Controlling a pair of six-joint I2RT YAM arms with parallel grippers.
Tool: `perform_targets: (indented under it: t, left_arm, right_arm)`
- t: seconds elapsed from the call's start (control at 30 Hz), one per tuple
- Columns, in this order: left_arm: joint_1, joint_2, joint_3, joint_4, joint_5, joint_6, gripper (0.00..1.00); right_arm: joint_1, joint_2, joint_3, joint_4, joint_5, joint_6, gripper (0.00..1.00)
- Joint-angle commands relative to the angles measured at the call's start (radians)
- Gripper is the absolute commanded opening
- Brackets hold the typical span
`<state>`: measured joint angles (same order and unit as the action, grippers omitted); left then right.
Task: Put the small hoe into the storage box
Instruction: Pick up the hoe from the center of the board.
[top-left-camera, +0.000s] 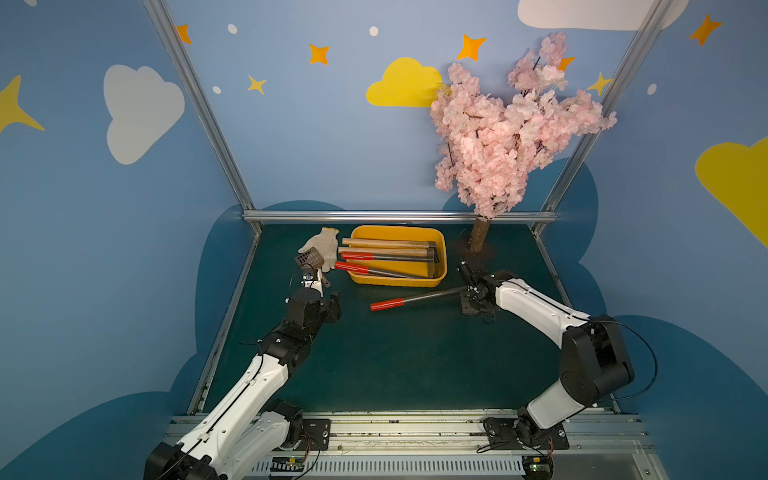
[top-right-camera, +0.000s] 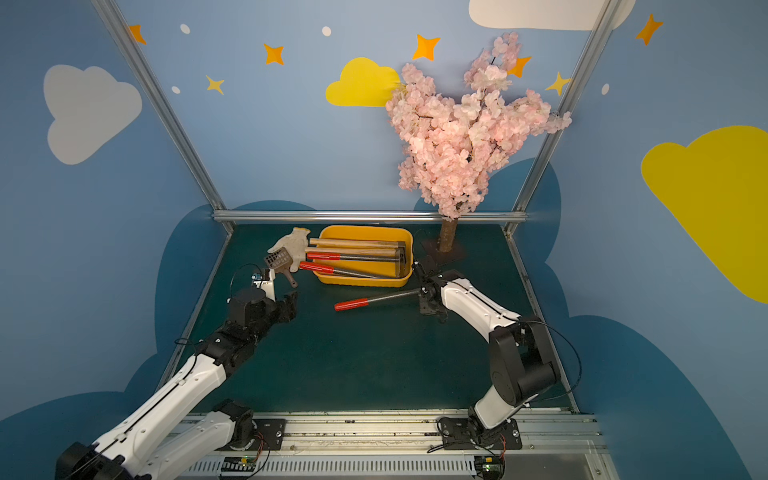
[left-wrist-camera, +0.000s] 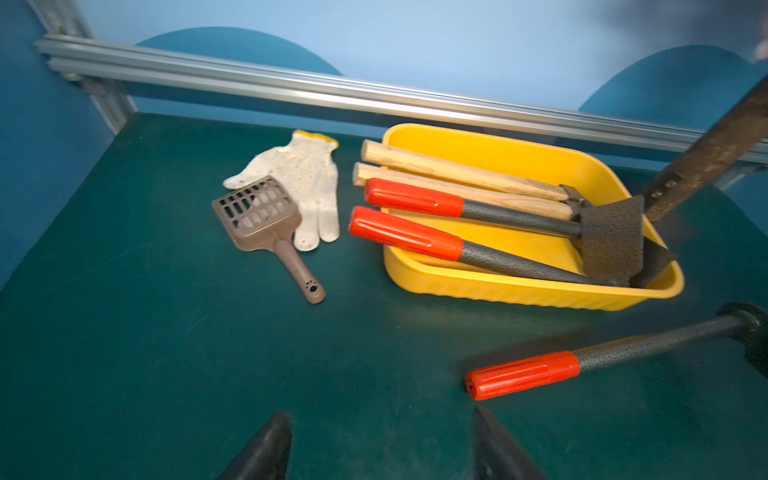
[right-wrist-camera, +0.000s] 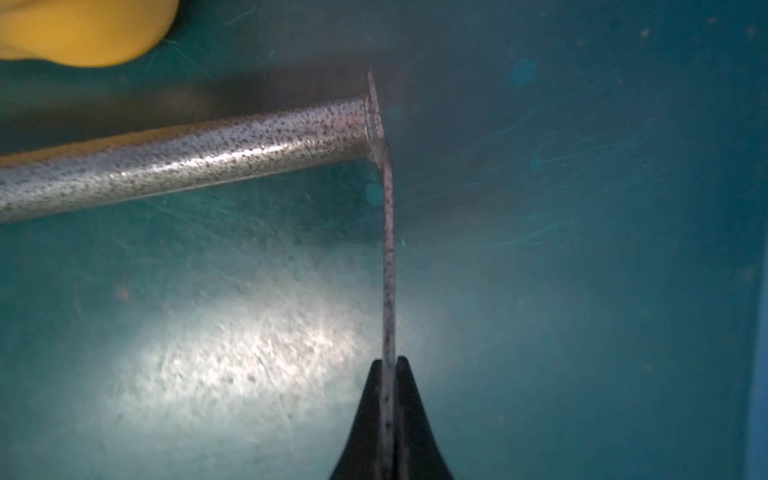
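A: Entry: small hoe (top-left-camera: 415, 298), position?
B: Just in front of storage box (top-left-camera: 395, 280), outside it, shaft roughly along its near wall; right end effector (right-wrist-camera: 388, 363) clenched on blade; left end effector (left-wrist-camera: 380, 413) released, farther

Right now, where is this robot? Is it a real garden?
Probably not: it looks like a robot test booth dressed as a garden. Painted clouds dot the walls, a pink blossom tree stands on the green table, and garden tools lie in a yellow storage box.

No legible text or labels anywhere.
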<state>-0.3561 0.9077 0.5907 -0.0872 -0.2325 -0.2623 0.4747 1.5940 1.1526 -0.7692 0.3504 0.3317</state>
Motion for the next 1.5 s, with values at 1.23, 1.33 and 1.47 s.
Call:
perform_targets:
  t: [1.23,1.33,1.47]
  left_arm:
    - [-0.403,0.531,0.214,0.096,-0.053,0.535,0.57]
    - [-0.402,0.527,0.215,0.096,-0.056,0.530,0.46]
    - [-0.405,0.521,0.214,0.097,-0.051,0.516,0.24]
  right_arm:
    - [0.090,-0.022,0.410,-0.314,-0.054,-0.197,0.00]
    - [0.094,-0.014,0.412,-0.315,-0.063,-0.198,0.00]
    - [0.098,-0.003,0.412,-0.315,-0.064,-0.197,0.00]
